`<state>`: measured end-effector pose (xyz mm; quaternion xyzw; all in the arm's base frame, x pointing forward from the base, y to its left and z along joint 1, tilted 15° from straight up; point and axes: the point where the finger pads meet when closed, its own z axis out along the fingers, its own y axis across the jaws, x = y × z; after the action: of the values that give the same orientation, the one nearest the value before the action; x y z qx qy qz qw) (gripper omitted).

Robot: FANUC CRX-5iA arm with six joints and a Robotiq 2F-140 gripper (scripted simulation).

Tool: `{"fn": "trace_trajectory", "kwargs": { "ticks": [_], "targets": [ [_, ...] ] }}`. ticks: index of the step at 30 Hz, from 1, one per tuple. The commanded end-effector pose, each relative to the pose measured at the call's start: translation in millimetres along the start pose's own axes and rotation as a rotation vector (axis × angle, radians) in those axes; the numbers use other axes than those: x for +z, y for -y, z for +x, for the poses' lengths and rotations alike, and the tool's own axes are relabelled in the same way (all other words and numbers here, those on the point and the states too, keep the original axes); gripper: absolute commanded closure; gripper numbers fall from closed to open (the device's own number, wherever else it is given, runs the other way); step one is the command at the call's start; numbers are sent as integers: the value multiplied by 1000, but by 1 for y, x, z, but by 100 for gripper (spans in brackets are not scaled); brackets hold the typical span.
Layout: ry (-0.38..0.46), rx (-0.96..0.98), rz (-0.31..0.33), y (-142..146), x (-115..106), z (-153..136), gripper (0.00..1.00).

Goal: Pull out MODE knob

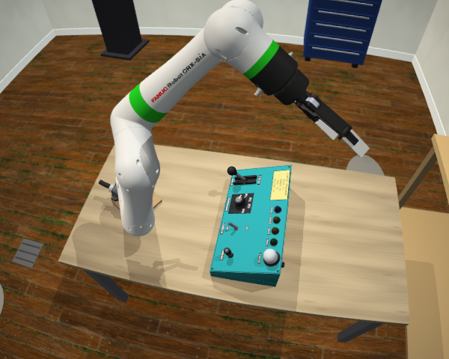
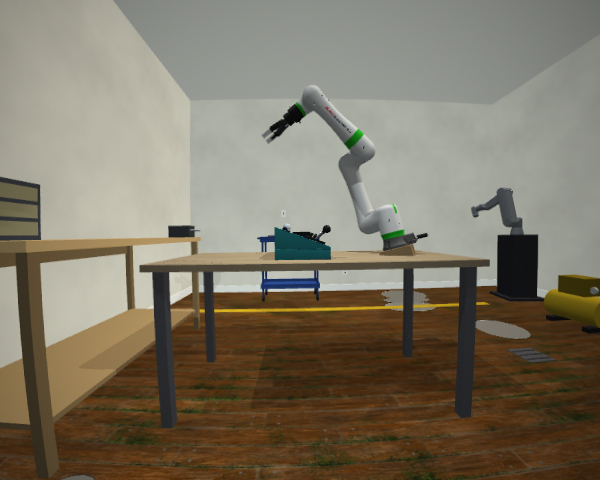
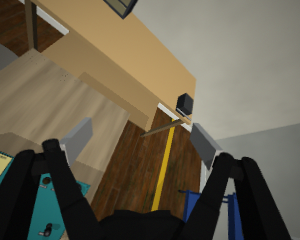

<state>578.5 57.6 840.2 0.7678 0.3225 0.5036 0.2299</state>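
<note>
The teal console [image 1: 254, 224] stands on the wooden table, right of the arm's base. On its face are a black lever [image 1: 234, 172] at the far end, a black rotary selector [image 1: 240, 201] on a dark plate, a small toggle [image 1: 232, 226], a small black knob [image 1: 228, 252] and a white ball knob [image 1: 270, 256] at the near end. The labels are too small to read, so I cannot tell which is MODE. My gripper [image 1: 358, 146] is open and empty, high above the table's far right edge, well away from the console. In the wrist view the fingers stand wide and a console corner [image 3: 35, 210] shows at the lower left.
A yellow label [image 1: 280, 184] and a column of round lamps [image 1: 275, 225] sit on the console's right side. A wooden shelf bench [image 1: 447, 193] stands right of the table. A blue drawer cabinet [image 1: 340, 28] is at the back wall.
</note>
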Motion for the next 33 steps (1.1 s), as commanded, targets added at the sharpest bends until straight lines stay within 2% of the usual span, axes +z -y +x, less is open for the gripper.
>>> {"fn": "trace_trajectory", "kwargs": {
  "ticks": [1, 9, 11, 32, 33],
  "targets": [
    [11, -2, 13, -1, 1, -1, 0],
    [11, -2, 13, -1, 1, -1, 0],
    [25, -24, 39, -18, 3, -16, 0],
    [25, -24, 39, -18, 3, -16, 0],
    [32, -32, 54, -24, 4, -26, 0]
  ]
}}
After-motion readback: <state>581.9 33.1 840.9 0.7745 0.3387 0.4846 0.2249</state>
